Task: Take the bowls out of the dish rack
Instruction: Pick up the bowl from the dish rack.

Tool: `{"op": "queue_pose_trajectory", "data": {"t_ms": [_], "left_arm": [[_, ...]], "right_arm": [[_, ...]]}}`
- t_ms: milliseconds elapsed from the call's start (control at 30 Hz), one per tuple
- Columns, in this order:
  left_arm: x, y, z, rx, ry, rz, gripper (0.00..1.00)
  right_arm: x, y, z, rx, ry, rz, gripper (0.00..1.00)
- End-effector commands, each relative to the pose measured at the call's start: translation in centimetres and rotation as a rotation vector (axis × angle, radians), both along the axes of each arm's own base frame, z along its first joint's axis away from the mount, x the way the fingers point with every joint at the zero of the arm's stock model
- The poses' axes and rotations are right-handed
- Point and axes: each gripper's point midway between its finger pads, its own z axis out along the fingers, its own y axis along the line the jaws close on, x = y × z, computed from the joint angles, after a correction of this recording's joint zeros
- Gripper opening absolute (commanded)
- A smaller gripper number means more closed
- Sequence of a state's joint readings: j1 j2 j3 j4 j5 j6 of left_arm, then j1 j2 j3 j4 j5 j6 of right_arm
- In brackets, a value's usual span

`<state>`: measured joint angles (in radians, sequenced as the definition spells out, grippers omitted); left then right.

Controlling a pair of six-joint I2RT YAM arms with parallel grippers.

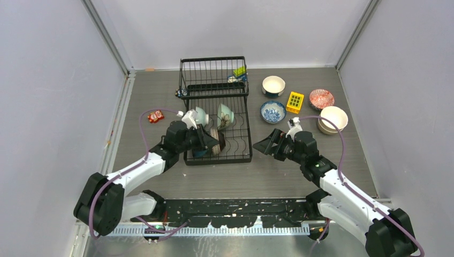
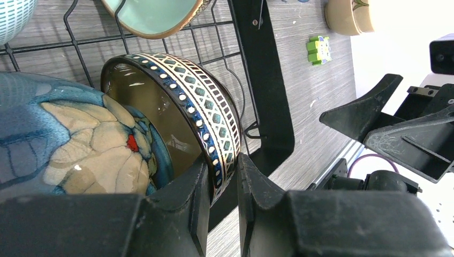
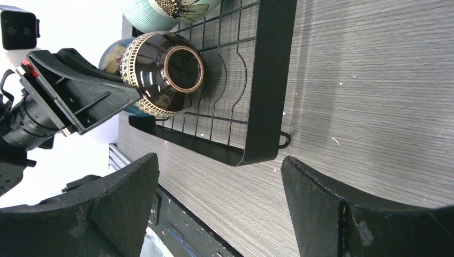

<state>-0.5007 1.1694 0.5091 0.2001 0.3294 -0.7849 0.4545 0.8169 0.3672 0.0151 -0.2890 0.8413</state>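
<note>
The black wire dish rack [image 1: 217, 104] stands mid-table. My left gripper [image 2: 222, 174] is shut on the rim of a dark brown bowl [image 2: 176, 101] with a blue-and-cream patterned band, standing on edge at the rack's near end; one finger is inside the rim and the other outside. A blue-and-cream bowl [image 2: 69, 144] leans against it. Two pale green bowls [image 1: 199, 115] [image 1: 225, 115] stand further back in the rack. My right gripper [image 1: 262, 145] is open over bare table right of the rack's near corner [image 3: 262, 152], holding nothing. The brown bowl [image 3: 166, 72] also appears in the right wrist view.
Right of the rack sit a white bowl [image 1: 273, 84], a blue-and-white bowl [image 1: 273, 111], a red-patterned bowl [image 1: 321, 98] and stacked cream bowls [image 1: 333, 119], with a yellow block [image 1: 295, 101] among them. A small red item [image 1: 156, 115] lies left of the rack. Toy blocks [image 1: 239, 72] rest in its raised back.
</note>
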Motion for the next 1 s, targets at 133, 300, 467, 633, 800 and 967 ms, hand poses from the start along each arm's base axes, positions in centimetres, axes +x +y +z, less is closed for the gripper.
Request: {"op": "queue_pose_trajectory", "data": {"t_ms": [133, 300, 467, 633, 800, 967], "left_arm": [[0.9, -1.5, 7.7, -0.161, -0.188, -0.04, 0.0], [0.8, -1.6, 8.7, -0.179, -0.205, -0.046, 0.0], [0.6, -1.6, 9.7, -0.186, -0.223, -0.056, 0.0], [0.4, -1.5, 10.2, -0.181, -0.232, -0.058, 0.0], [0.3, -1.5, 9.9, -0.175, -0.227, -0.069, 0.0], [0.1, -1.6, 9.7, -0.184, -0.224, -0.074, 0.0]], "right_arm": [[0.5, 0.1, 1.0, 0.007, -0.052, 0.0, 0.88], [0.5, 0.1, 1.0, 0.006, -0.051, 0.0, 0.88], [0.5, 0.1, 1.0, 0.005, -0.052, -0.001, 0.88], [0.5, 0.2, 1.0, 0.006, -0.052, -0.001, 0.88], [0.5, 0.1, 1.0, 0.006, -0.053, -0.002, 0.88], [0.5, 0.1, 1.2, 0.01, -0.056, -0.003, 0.88]]}}
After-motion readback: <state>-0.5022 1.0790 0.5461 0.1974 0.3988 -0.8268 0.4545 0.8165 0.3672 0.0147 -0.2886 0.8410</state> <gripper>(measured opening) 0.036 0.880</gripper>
